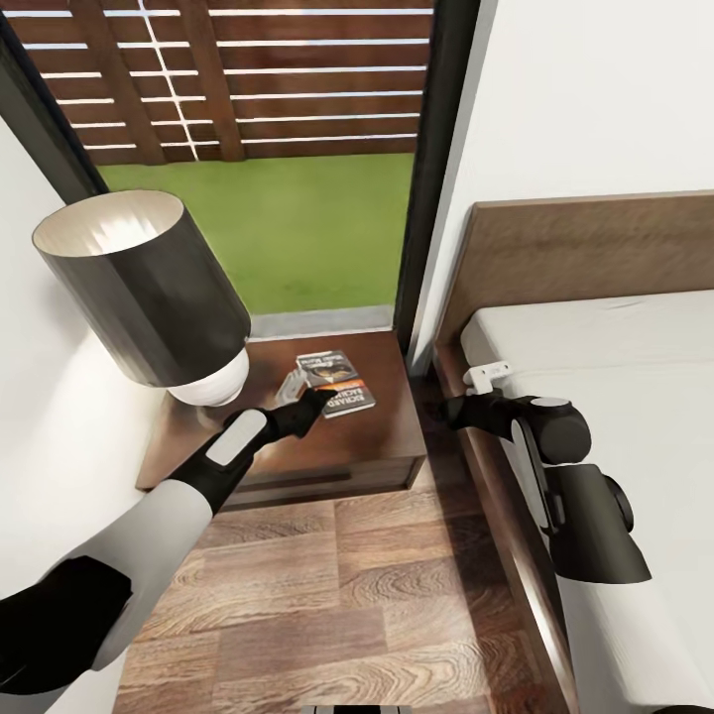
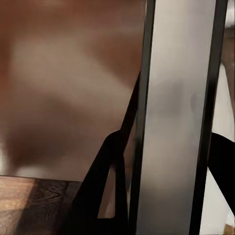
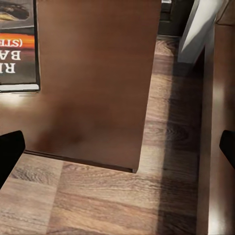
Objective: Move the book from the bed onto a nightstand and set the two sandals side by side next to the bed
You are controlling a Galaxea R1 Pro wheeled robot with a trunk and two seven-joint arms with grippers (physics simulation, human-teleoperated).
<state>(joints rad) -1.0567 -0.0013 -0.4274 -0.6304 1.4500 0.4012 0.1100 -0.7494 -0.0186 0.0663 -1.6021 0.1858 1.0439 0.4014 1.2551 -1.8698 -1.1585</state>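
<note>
The book lies flat on the dark reddish nightstand, right of the lamp; its orange band and white lettering also show in the right wrist view. My left gripper has its fingers around the book's near left edge, one black finger showing on each side, the book between the two. My right gripper hangs open between nightstand and bed, over the floor; both fingertips stand far apart. The sandals are out of view.
A big dark-shaded lamp fills the nightstand's left half, close above my left forearm. A glass door onto grass stands behind. The bed's wooden side rail runs along the right of a narrow strip of plank floor.
</note>
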